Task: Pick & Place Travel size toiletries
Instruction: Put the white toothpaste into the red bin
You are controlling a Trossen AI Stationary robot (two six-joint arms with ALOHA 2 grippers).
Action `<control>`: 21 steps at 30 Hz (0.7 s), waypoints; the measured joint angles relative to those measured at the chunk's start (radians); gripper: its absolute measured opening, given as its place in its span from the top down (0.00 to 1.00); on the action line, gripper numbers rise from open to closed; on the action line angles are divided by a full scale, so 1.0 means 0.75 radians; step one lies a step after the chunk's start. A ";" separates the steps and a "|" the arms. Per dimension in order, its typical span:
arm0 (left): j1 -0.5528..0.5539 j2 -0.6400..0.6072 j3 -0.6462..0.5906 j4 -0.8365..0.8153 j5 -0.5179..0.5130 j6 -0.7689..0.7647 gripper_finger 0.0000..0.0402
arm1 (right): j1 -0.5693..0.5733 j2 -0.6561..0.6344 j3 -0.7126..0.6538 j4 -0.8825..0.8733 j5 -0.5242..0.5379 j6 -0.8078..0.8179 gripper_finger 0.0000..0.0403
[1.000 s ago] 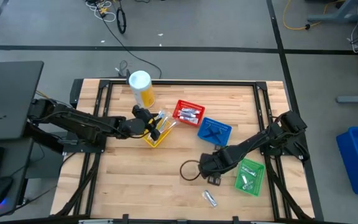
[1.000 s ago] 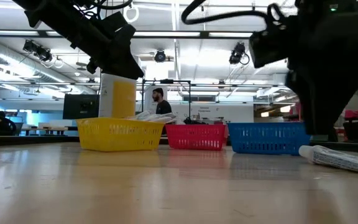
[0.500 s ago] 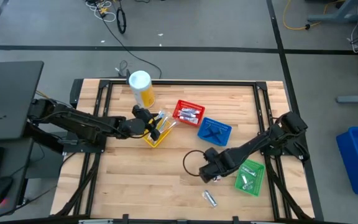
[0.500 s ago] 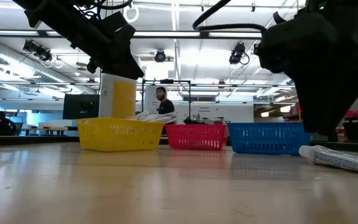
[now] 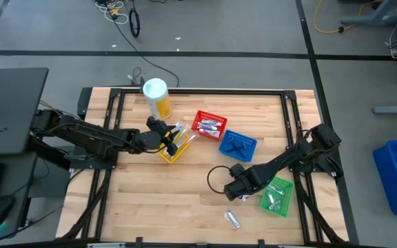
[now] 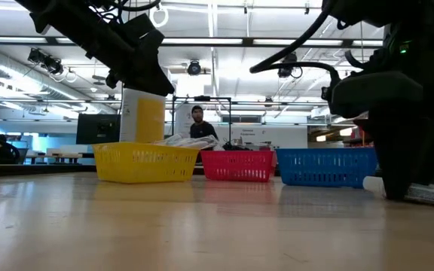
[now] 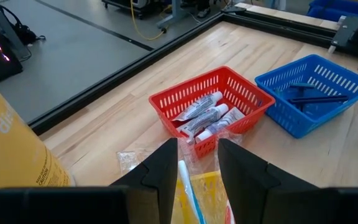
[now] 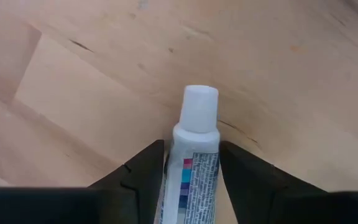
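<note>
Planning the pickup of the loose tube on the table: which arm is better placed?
Right: its pincer already straddles the tube. The left pincer hovers over the yellow basket, far off.

Glossy wooden table, plastic tube

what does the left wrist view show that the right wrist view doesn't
Only the left wrist view: the red basket holding small tubes, the blue basket with dark pieces, and the left gripper above the yellow basket. Only the right wrist view: the right gripper straddling a white-capped tube. Both share the wooden table.
</note>
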 joint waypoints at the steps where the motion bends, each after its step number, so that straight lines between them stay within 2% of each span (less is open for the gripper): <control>1: 0.001 0.000 0.000 0.000 0.000 -0.001 0.70 | 0.001 0.000 -0.006 0.004 0.000 -0.003 0.59; 12: 0.001 0.000 0.000 0.001 0.000 -0.005 0.70 | -0.006 -0.008 -0.006 0.011 0.025 -0.232 0.75; 16: 0.001 0.000 0.000 0.001 0.000 -0.005 0.70 | -0.031 -0.047 0.023 0.085 0.152 -0.346 0.76; 21: 0.000 0.000 0.000 0.014 -0.002 -0.005 0.70 | -0.102 -0.126 0.075 0.213 0.319 -0.656 0.76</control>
